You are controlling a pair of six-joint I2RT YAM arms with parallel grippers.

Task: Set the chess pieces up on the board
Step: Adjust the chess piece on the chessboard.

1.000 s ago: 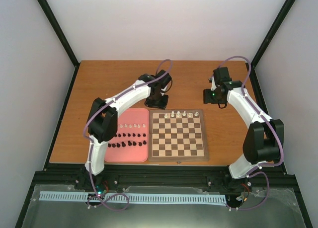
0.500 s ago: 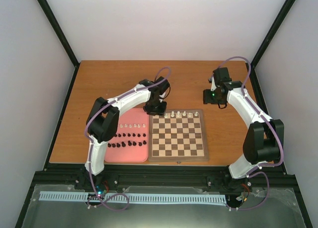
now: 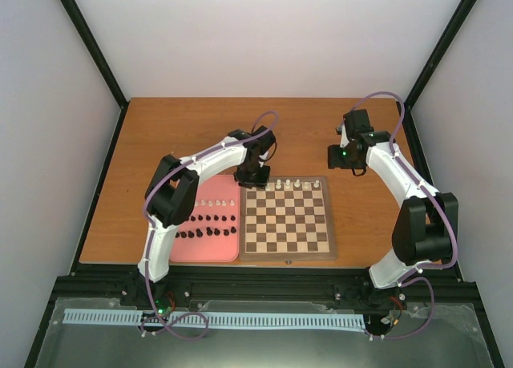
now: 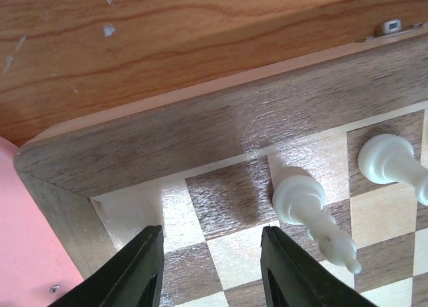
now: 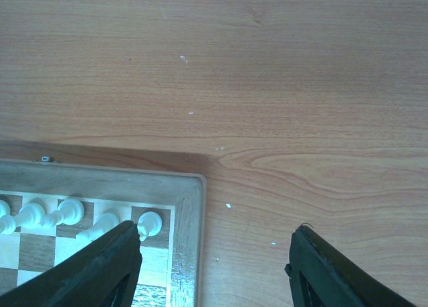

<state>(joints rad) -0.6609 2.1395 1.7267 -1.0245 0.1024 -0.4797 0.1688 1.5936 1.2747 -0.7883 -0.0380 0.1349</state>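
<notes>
The board (image 3: 287, 218) lies mid-table with several white chess pieces (image 3: 297, 184) on its far row. My left gripper (image 3: 251, 175) hovers low over the board's far left corner. In the left wrist view it (image 4: 210, 270) is open and empty above the corner squares, with a white piece (image 4: 301, 200) just right of its right finger and another (image 4: 388, 161) beyond. My right gripper (image 3: 346, 155) is open and empty above bare table past the board's far right corner (image 5: 190, 186). A white piece (image 5: 150, 223) shows by its left finger (image 5: 100, 270).
A pink tray (image 3: 228, 249) left of the board holds rows of black pieces (image 3: 207, 232) and a few white pieces (image 3: 215, 202). Its corner shows in the left wrist view (image 4: 20, 253). Black frame posts stand at the table's far corners.
My left gripper has moved from behind the board toward me and down to the board's far left corner. The right arm has not moved.
</notes>
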